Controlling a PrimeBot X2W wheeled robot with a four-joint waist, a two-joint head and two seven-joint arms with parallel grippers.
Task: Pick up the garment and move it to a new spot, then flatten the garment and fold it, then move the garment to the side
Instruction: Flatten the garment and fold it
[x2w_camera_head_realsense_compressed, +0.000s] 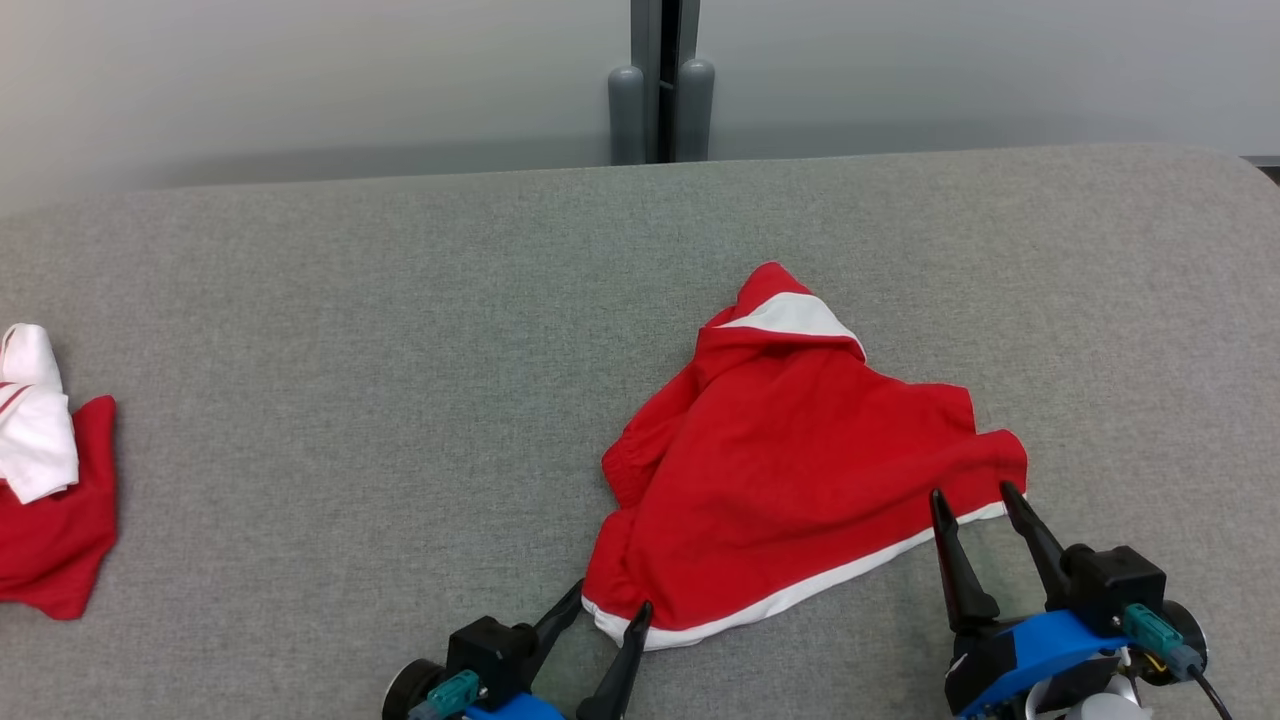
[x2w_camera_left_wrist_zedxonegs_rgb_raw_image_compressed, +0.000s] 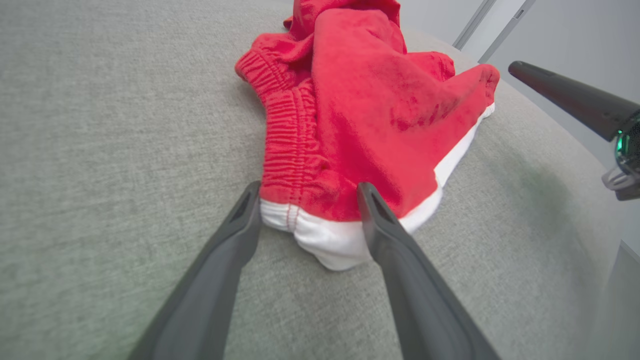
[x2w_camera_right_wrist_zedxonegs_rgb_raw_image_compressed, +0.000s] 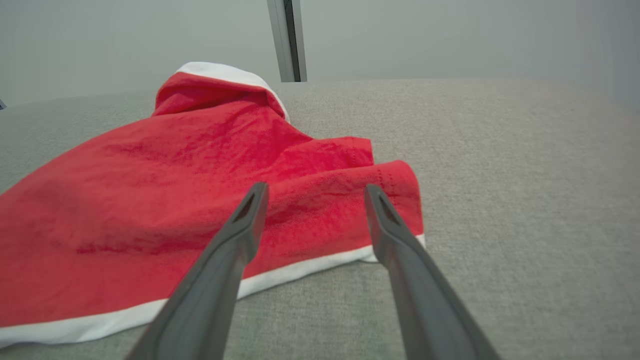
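The garment is a pair of red shorts with white trim, lying crumpled on the grey padded table, right of centre. My left gripper is open at the garment's near left corner; in the left wrist view that white-hemmed corner lies between the spread fingers of the left gripper. My right gripper is open at the near right corner. In the right wrist view the right gripper straddles the red cloth just above its white hem. Neither gripper holds anything.
A second pile of red and white cloth lies at the table's left edge. A grey post stands behind the table's far edge against a pale wall. The right gripper's finger shows at the right of the left wrist view.
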